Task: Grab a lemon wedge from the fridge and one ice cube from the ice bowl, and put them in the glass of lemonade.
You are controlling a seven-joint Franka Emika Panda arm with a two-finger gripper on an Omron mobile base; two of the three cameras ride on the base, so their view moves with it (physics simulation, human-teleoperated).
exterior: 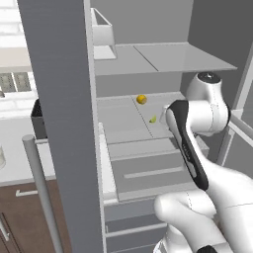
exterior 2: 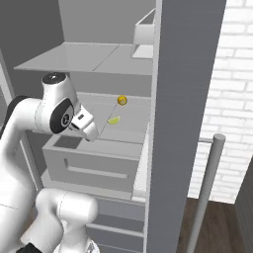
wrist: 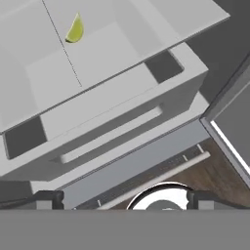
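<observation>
- Yellow-green lemon wedge (wrist: 74, 29) is lying on the fridge (exterior: 59, 123) shelf, just in front of a small orange fruit (exterior: 142, 99).
- We are hovering the gripper (exterior 2: 88, 129) near the shelf's front edge, apart from the wedge, jaws spread wide and holding nothing.
- We are judging the wedge light, soft and slippery; we are planning to pinch across its flat cut faces, gently.
</observation>
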